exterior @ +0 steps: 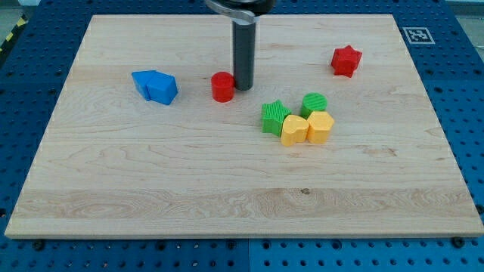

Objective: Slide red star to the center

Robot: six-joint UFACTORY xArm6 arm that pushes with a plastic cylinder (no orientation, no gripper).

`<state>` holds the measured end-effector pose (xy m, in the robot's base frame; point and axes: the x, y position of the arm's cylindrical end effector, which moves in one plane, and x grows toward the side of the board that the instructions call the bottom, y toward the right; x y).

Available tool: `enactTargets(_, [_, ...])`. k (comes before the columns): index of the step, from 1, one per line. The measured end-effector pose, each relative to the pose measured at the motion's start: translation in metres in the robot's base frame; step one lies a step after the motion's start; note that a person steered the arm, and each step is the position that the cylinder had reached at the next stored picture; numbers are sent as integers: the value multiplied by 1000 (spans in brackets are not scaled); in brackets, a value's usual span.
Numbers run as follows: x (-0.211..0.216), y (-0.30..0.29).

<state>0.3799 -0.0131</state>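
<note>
Across the wooden board, from the view's left to its right, the items stand as follows. Item: two blue blocks, touching, shapes not fully legible, upper left area. Item: red cylinder, upright, left of centre towards the view's top. Item: my tip, the lower end of the dark rod, set just beside the red cylinder on its right, touching or nearly so; which of the two cannot be told. No pincer is fitted, so nothing opens, closes or is held; the rod only pushes. Item: green star, near the board's middle. Item: two yellow blocks, touching each other and the green pieces. Item: green cylinder, at the cluster's top. Item: red star, the task's piece, alone at upper right, well apart from the tip and from the cluster. Status, by judgement: approach not yet made; the star appears untouched. Next move calls for carrying the tip round to the star's far upper-right side, then pushing down and leftward, stopping short of the green-yellow cluster crowding the centre.
</note>
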Motion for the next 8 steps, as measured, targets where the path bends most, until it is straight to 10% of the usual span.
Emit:
enactTargets(3, [0, -44])
enactTargets(5, [-145, -37])
enactTargets(8, [-152, 286])
